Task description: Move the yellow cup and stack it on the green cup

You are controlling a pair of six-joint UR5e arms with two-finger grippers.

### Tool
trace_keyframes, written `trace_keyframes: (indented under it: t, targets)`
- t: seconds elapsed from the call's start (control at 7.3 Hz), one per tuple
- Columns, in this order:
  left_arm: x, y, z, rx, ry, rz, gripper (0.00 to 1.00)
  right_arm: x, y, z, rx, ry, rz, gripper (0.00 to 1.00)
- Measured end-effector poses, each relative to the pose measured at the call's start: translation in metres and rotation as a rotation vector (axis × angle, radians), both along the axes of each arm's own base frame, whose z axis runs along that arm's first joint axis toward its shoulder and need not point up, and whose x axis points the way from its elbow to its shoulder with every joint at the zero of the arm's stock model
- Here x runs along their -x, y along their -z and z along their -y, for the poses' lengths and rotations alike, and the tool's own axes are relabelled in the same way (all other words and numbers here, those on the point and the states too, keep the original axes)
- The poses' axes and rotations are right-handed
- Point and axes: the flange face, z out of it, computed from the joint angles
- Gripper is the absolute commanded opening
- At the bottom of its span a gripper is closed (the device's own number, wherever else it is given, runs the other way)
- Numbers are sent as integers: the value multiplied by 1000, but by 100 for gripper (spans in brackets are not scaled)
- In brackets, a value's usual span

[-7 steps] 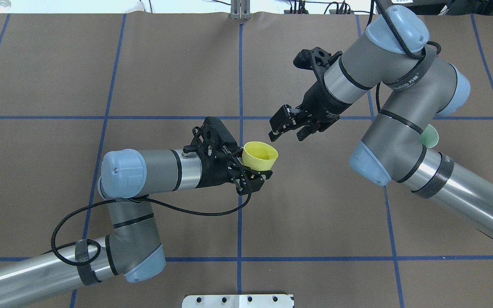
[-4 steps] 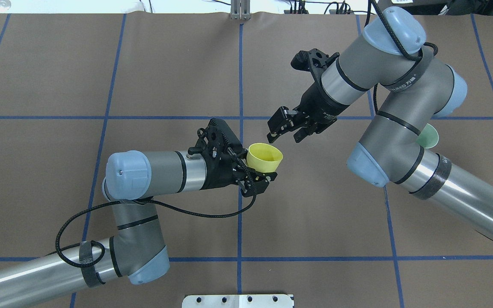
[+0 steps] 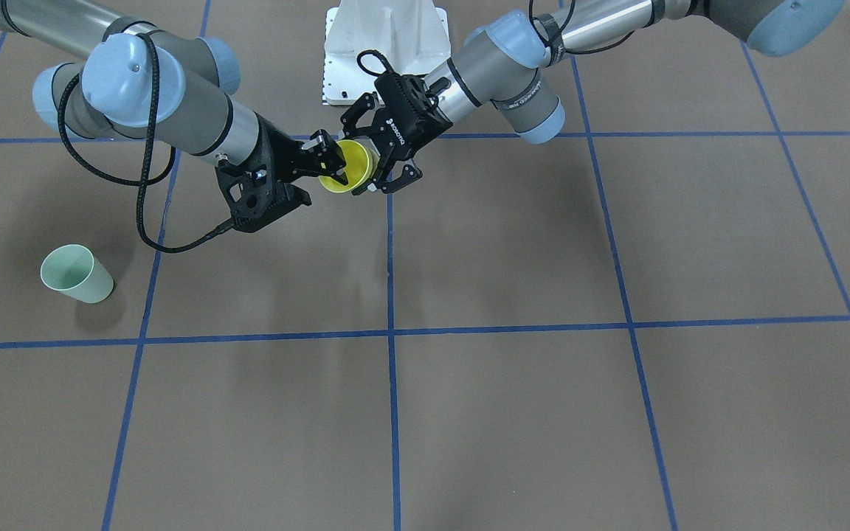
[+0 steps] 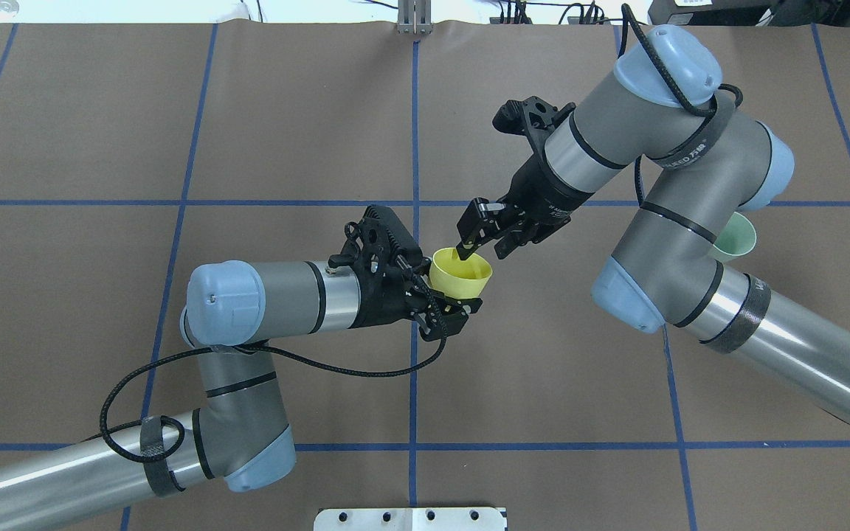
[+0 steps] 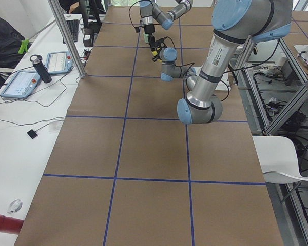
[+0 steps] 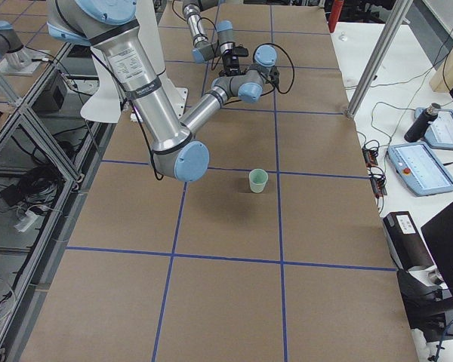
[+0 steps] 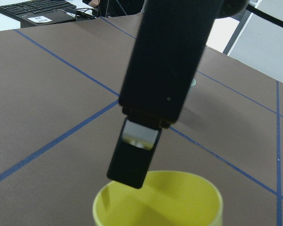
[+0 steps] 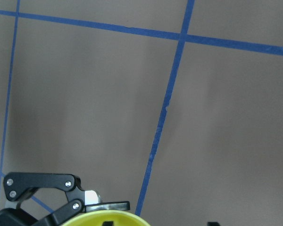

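Mid-air handover over the middle of the table [image 4: 543, 369]. The left gripper [image 4: 446, 289] is clamped on the lower body of the yellow cup [image 4: 462, 276], with the cup raised off the surface and its mouth tipped up toward the other arm, presumably so the rim is free to be taken. The right gripper [image 4: 482, 242] has its jaws spread and grips nothing yet. One finger [image 7: 132, 160] looks to dip just inside the cup's mouth with the other outside the wall, set to pinch the rim. The green cup [image 3: 78, 276] stands upright on the table well off on the robot's right, partly hidden under the right arm from overhead, which is likely why the cup changes arms. Next step is probably the right jaws closing, then the left letting go.
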Motion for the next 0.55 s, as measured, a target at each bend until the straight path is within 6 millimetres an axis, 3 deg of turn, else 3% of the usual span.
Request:
trace_keyframes:
  t: [0.55]
  targets:
    - [0,2,0,-1,-1,-3,40,3,-1,-6,11,9,0,38]
